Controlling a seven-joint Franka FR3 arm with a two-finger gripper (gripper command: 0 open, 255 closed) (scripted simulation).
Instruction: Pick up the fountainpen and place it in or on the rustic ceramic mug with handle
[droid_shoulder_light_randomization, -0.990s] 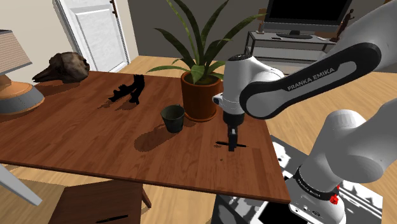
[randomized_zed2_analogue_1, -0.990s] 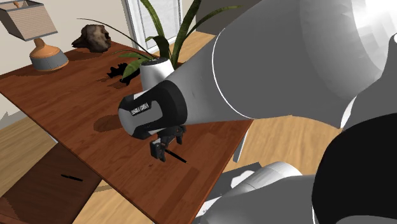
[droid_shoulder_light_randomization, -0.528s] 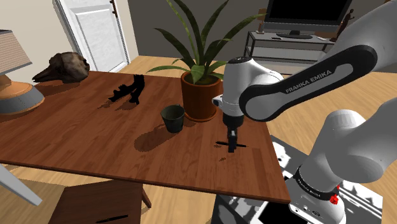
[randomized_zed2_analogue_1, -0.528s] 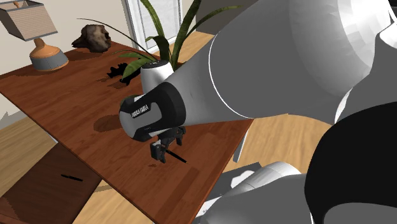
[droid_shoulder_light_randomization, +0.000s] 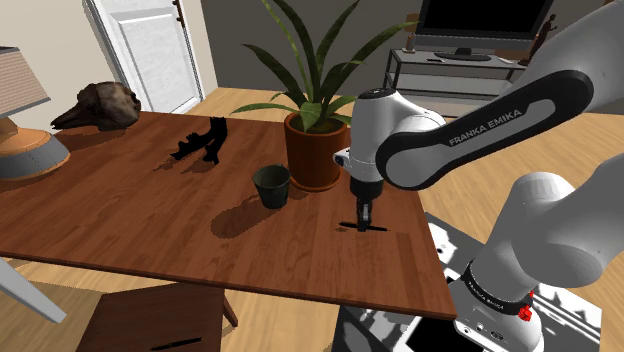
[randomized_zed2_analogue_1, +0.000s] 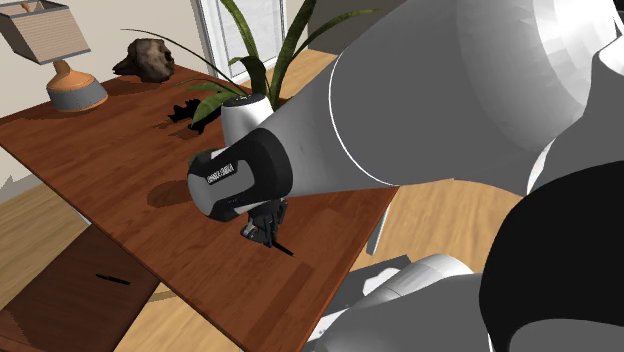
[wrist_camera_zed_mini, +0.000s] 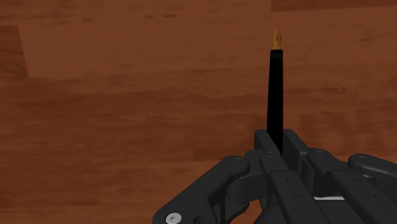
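Fountain pen (wrist_camera_zed_mini: 274, 95) in claw (wrist_camera_zed_mini: 280, 140), near table (droid_shoulder_light_randomization: 412, 248) edge

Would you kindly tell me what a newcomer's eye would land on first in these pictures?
The huge white arm looms across the second exterior view. Its black gripper is shut on a gold-nibbed black fountain pen, down at the wooden table. In the shoulder view, a dark mug stands toward that view's left of the gripper, in front of a tall potted plant.

One fountain pen (wrist_camera_zed_mini: 274, 95), one dark mug (droid_shoulder_light_randomization: 271, 186), one potted plant (droid_shoulder_light_randomization: 316, 150), one lamp (droid_shoulder_light_randomization: 25, 150) and one black figurine (droid_shoulder_light_randomization: 205, 140).
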